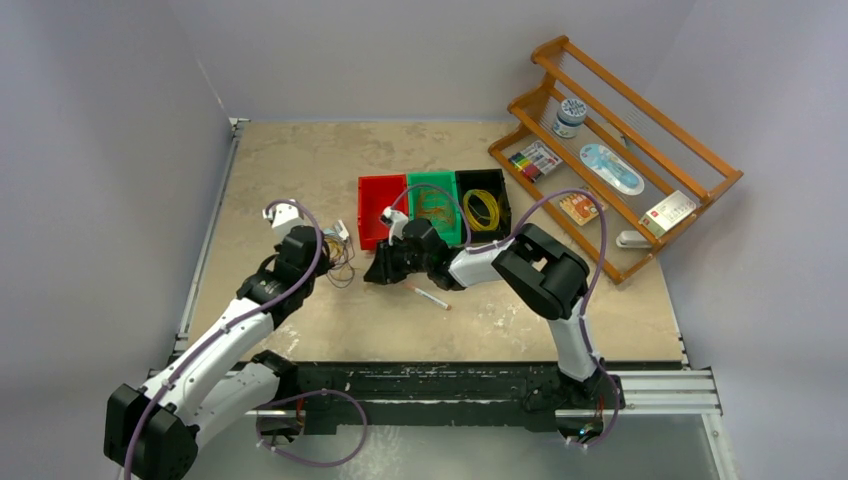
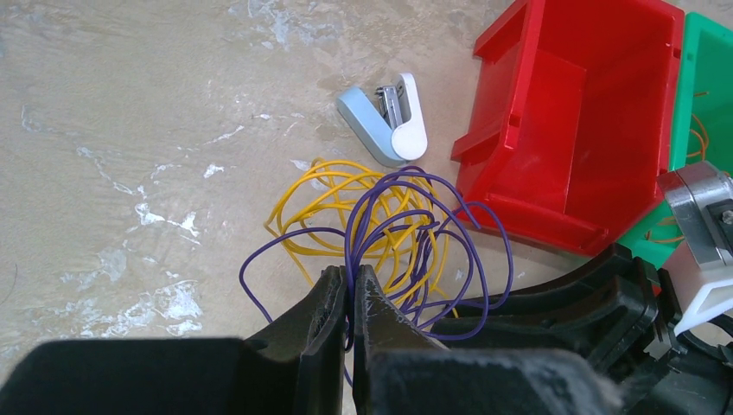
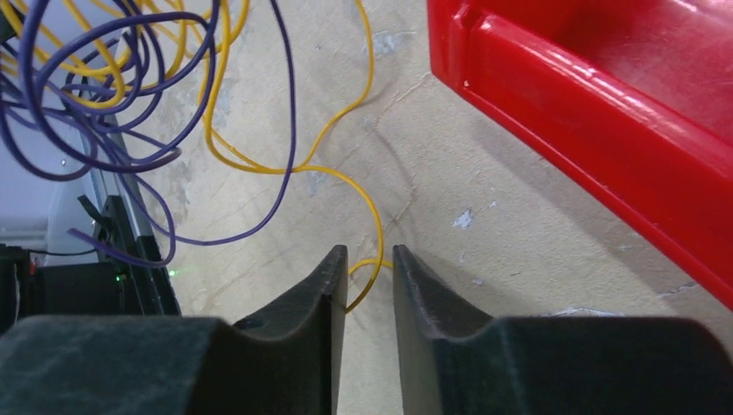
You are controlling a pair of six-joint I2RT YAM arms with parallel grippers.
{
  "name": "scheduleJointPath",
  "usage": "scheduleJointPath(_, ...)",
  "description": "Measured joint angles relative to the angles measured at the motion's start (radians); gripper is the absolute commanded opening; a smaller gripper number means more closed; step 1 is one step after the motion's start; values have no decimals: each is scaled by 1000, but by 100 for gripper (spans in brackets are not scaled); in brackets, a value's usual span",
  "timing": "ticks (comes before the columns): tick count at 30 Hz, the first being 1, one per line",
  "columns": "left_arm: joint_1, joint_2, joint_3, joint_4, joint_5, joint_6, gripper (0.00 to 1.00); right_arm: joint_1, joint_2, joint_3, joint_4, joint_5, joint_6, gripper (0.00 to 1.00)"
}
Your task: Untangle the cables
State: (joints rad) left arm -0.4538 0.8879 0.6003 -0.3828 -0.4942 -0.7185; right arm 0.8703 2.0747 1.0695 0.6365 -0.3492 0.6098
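The cables are a tangle of a purple wire (image 2: 380,216) and a yellow wire (image 2: 320,186) held up off the table left of the red bin (image 2: 570,112); in the top view the tangle (image 1: 341,260) lies between the two grippers. My left gripper (image 2: 352,275) is shut on several purple strands at the tangle's near edge. My right gripper (image 3: 370,255) is narrowly open, and a loose yellow strand (image 3: 341,173) runs down between its fingertips without being clamped. The purple loops (image 3: 86,104) lie at its upper left.
A small blue and white stapler (image 2: 389,125) lies just beyond the tangle. Red (image 1: 380,205), green (image 1: 433,205) and black (image 1: 483,205) bins stand in a row, the last two holding coiled wires. A pen (image 1: 430,297) lies near the right arm. A wooden rack (image 1: 610,150) stands at the far right.
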Motion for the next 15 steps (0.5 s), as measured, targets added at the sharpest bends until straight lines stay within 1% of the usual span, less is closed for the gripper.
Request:
scheduleJointPath(4,0,-9,0,0,-3,0,0,0,0,-3,7,23,-4,2)
scheduleJointPath(5,0,-12,0,0,-7,0,0,0,-3,-10,14,27,-5,0)
scheduleJointPath(10,0,-18,-9,7,-16,-4,0,0,-75,-88,7,88,-23,0)
scheduleJointPath(15,0,-18,-46,22,-23,-13,0,-5,-243,-149,-15,179,-66,0)
